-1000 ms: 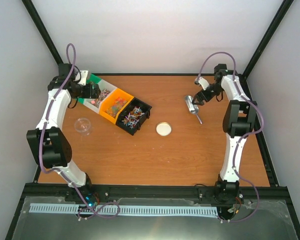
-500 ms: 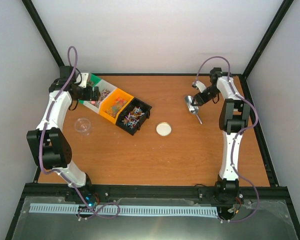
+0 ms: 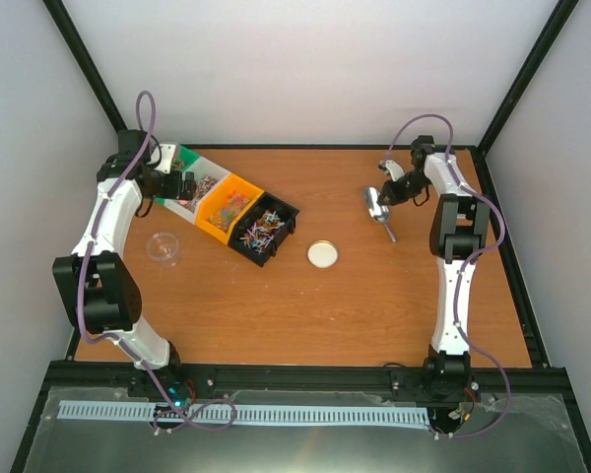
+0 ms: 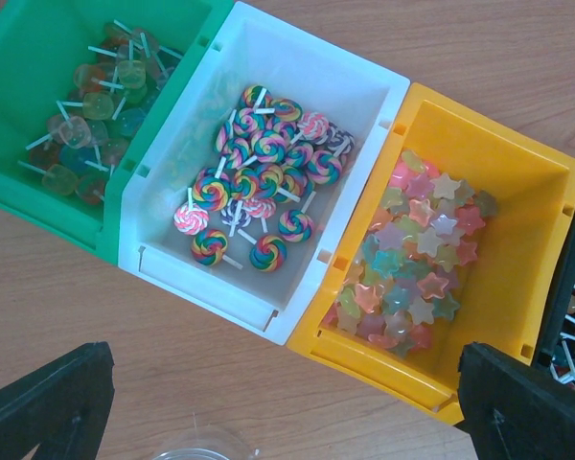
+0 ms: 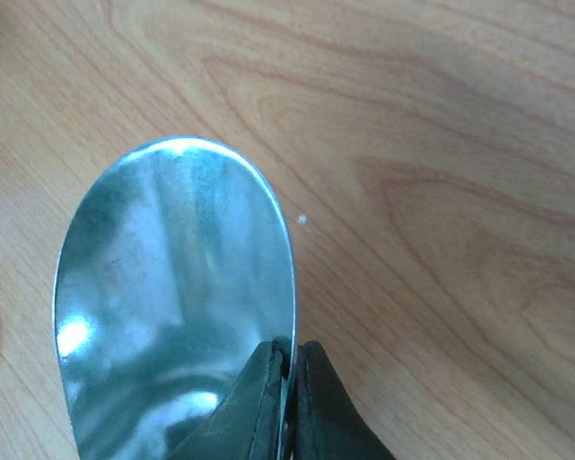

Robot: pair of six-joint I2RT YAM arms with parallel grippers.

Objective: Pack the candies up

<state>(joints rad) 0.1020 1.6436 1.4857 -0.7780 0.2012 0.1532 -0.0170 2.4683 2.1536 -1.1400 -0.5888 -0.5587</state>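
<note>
"Wooden table [image 3: 374,305], white walls [image 3: 305,69], black frame [image 3: 79,59] round it. Where are the candies [image 4: 259,182]?"

"Far left, sorted into a row of bins [image 4: 201,287]. The left gripper [image 4: 287,402] hangs right over them, fingers spread wide, holding nothing."

"And the other arm?"

"The right gripper [image 5: 289,383] is at the far right. Its fingers are pressed together on the thin rim of the metal scoop [image 5: 172,287]. The scoop's bowl points away from us and the handle runs back toward the near edge."

"So the scoop is well apart from the sweets."

"Yes, they lie off to its left across the table. I'd guess the right arm has to carry it over. The clear cup [image 3: 164,246] sits near the left arm, with the white lid [image 3: 322,254] between the two arms."
</note>
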